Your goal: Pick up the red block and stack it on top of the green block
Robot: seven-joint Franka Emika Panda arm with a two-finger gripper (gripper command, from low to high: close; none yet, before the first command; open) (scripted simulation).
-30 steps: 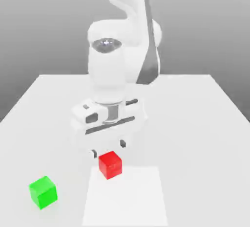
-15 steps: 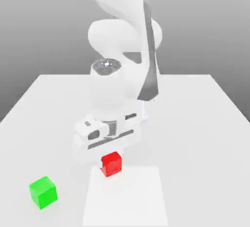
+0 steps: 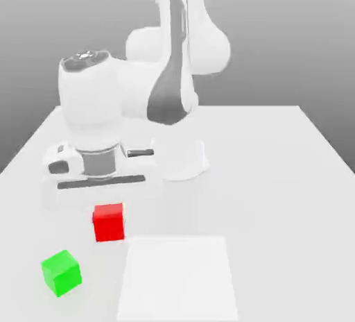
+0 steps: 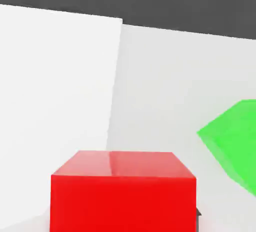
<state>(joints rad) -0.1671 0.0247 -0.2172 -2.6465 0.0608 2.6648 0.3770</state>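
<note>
White tabletop (image 3: 277, 175) under a grey backdrop is seen in the exterior view, with a brighter square patch (image 3: 177, 277) at its near edge. Nearest, toward the exterior view's left, the green block (image 3: 61, 272) is set on the table. Just beyond it and apart from it, the red block (image 3: 109, 222) is seen directly below the gripper (image 3: 104, 206); it is clamped. Behind, the white arm (image 3: 166, 71) is seen.
</note>
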